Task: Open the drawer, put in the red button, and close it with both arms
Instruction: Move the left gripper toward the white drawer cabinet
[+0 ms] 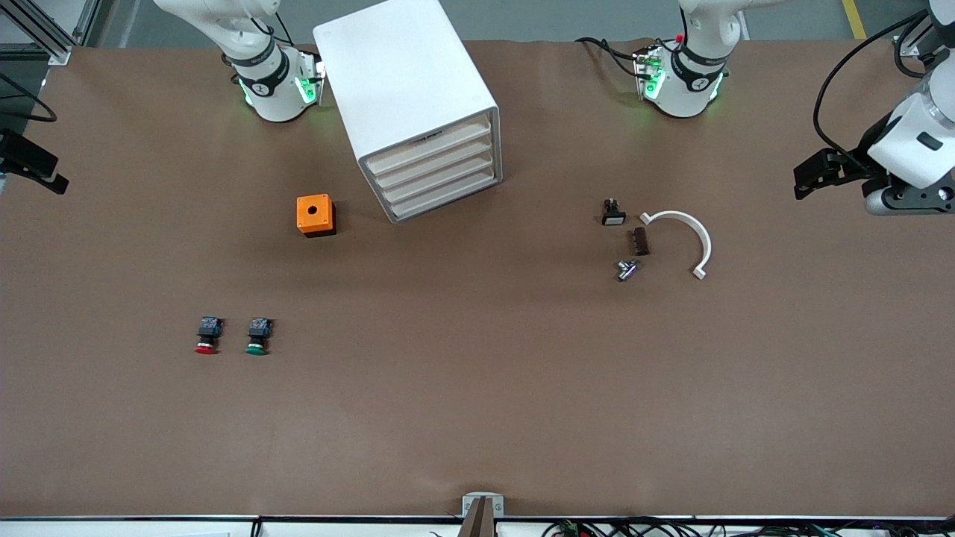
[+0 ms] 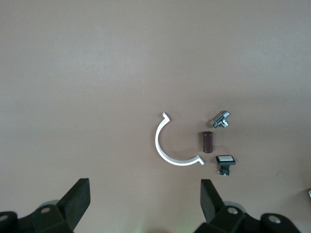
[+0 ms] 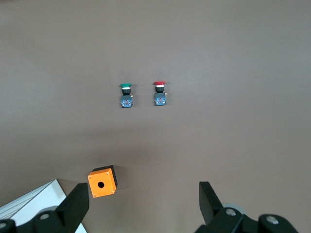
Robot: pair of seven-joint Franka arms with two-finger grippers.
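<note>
The white cabinet (image 1: 406,89) stands between the arm bases, and its four beige-fronted drawers (image 1: 440,168) are all shut. The red button (image 1: 207,335) lies on its side on the table toward the right arm's end, beside the green button (image 1: 258,335). Both also show in the right wrist view, red (image 3: 159,93) and green (image 3: 126,95). My right gripper (image 3: 144,191) is open and empty, high over the table near the orange box. My left gripper (image 2: 145,189) is open and empty, high over the table by the white arc. It shows at the edge of the front view (image 1: 817,170).
A small orange box with a hole (image 1: 315,215) sits beside the cabinet, toward the right arm's end. Toward the left arm's end lie a white arc (image 1: 690,235), a white-capped button (image 1: 613,212), a brown piece (image 1: 640,241) and a metal fitting (image 1: 627,270).
</note>
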